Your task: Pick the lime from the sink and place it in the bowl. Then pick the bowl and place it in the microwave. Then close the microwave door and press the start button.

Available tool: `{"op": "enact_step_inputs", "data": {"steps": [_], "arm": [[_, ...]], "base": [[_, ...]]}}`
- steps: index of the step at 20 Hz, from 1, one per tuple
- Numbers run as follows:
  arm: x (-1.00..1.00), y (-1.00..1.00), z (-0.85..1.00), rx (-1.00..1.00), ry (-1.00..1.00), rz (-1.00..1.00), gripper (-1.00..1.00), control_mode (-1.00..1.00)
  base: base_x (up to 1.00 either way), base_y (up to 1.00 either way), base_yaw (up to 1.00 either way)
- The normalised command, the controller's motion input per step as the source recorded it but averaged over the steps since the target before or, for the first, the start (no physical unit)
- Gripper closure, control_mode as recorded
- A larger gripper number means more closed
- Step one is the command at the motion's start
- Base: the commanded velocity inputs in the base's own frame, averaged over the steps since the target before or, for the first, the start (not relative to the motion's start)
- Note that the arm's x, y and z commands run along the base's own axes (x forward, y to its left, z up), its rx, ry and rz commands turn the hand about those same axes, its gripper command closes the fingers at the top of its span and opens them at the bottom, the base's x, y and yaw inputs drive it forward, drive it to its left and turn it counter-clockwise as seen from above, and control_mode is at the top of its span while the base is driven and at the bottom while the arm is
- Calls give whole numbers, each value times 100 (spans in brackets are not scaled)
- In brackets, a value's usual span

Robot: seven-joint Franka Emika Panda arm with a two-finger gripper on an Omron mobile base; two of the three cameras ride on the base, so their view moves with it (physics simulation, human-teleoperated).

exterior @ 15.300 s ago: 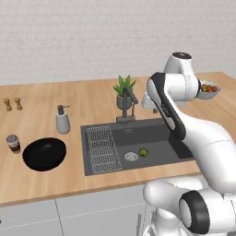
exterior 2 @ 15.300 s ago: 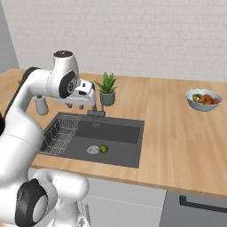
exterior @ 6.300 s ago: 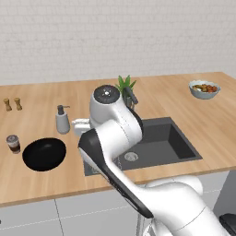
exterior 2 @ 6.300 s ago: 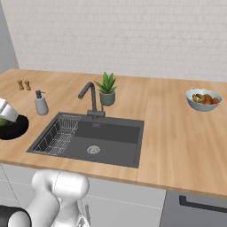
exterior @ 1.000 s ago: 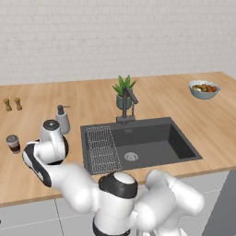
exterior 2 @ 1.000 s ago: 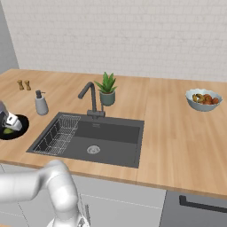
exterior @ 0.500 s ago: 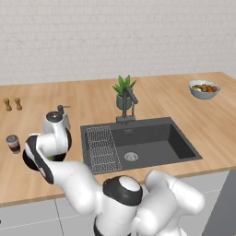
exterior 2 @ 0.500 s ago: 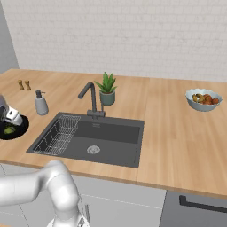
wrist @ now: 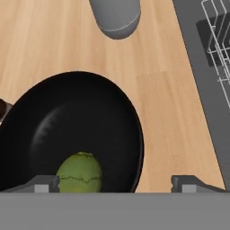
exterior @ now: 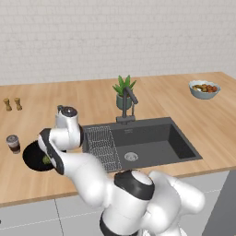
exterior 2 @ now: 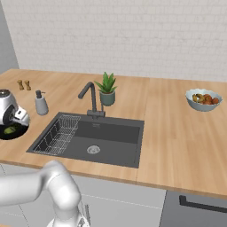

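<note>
Between the open claw's point(wrist: 114, 183) tips, the lime point(wrist: 79, 172) sits in the bowl point(wrist: 90, 117).

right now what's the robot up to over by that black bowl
The white arm has swung out to the left of the sink, and its gripper hangs open just above the black bowl on the wooden counter. The lime lies inside the bowl, free of the fingers, so the drop looks done. The bowl itself has not been picked up yet. A grey soap dispenser stands just beyond the bowl.
</note>
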Motion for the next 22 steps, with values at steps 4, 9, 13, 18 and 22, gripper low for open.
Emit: {"op": "enact_step_inputs", "data": {"steps": [4, 9, 13, 18, 22], "arm": [[0, -26, 0, 8, 4, 0, -100, -100], [16, 7, -18, 2, 4, 0, -100, -100], [21, 21, -29, 0, 4, 0, -100, -100], [13, 26, -28, 0, 3, 0, -100, -100], [13, 20, -29, 0, 2, 0, -100, -100]], "base": [[0, 0, 0], [0, 0, 0], [0, 0, 0], [0, 0, 0], [0, 0, 0]]}}
